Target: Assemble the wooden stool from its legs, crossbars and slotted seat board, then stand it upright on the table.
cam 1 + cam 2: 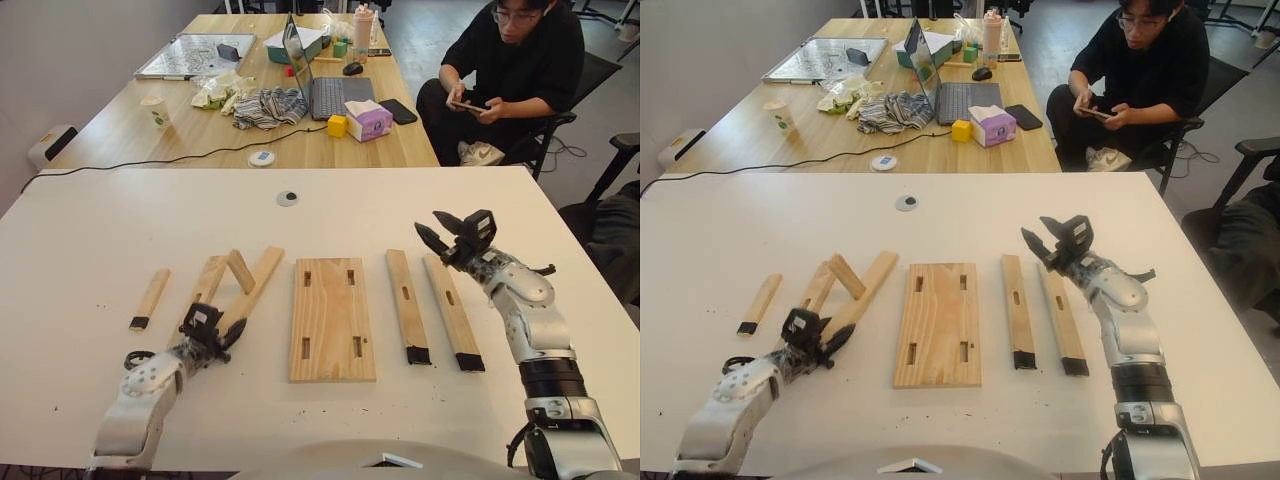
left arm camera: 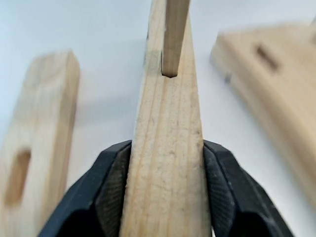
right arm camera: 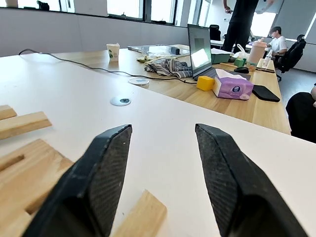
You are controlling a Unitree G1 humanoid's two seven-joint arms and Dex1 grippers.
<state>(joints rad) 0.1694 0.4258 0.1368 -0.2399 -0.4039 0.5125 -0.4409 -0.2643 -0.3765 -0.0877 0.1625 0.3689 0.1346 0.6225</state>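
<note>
currently your left gripper [image 1: 222,330] is clamping the near end of a wooden leg [image 1: 258,283], and its two black fingers [image 2: 116,192] are pressing against the leg's opposite sides. that leg is lying flat on the white table [image 1: 100,230], slanting away from the gripper toward the seat board. a short crossbar [image 1: 240,270] is sitting with one end in the leg's slot and standing upright, with a second leg [image 1: 207,283] just beside it on the left. farther left, a shorter piece with a dark tip [image 1: 150,298] is lying apart from the others.

your right gripper [image 1: 440,232] is standing partly open and gripping nothing. it is hovering near the far end of the outermost leg [image 1: 452,312] on the right side, and the wrist camera is showing that wooden end below the gap between the fingers. another leg [image 1: 407,305] is lying just beside it, parallel, and both are pointing their black-capped ends toward you.

the slotted seat board [image 1: 332,320] is lying flat in the middle of the table, between the left group of pieces and the two right legs, with its four slots facing up.
</note>
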